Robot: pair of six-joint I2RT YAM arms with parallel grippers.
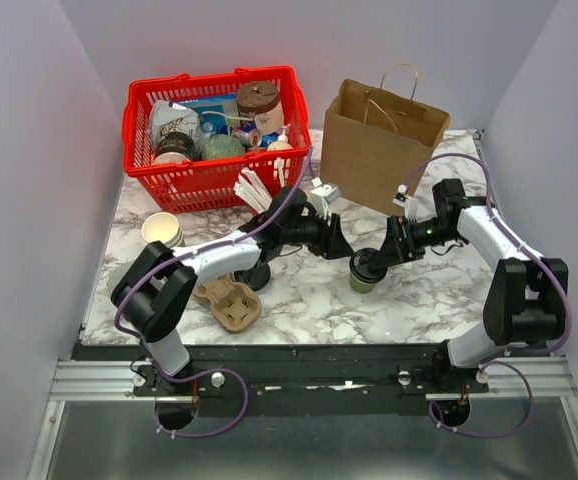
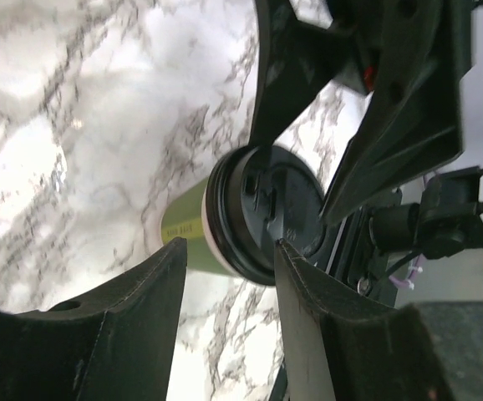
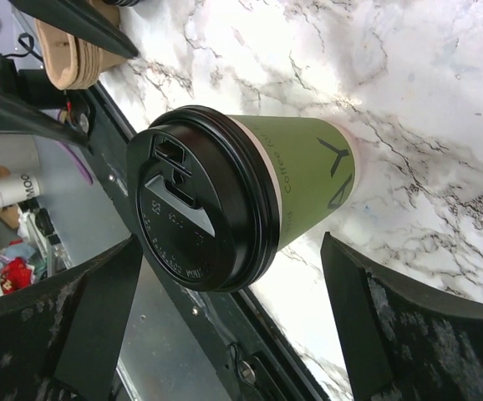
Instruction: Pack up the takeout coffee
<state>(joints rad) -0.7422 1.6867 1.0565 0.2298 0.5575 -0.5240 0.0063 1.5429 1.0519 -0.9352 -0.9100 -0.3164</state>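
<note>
Your right gripper [image 3: 231, 251] straddles the takeout coffee [image 3: 258, 192], jaws spread, likely squaring up to grasp; left gripper [image 2: 231, 255] hovers released beside it.

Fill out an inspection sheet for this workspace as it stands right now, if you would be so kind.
Surface: marble tabletop; no spills seen.
Job's things: takeout coffee upright on the marble, black lid on, not yet in the brown paper bag standing behind it.
Clutter: red basket full of goods; stack of lidless cups; cardboard cup carrier.
Grippers: right gripper open, fingers either side of the coffee, apart from it; left gripper open, beside the coffee, holding nothing.
Cables: purple cables looped along both arms; no snag seen.
Surroundings: plain pale walls; metal rail at the near edge.
</note>
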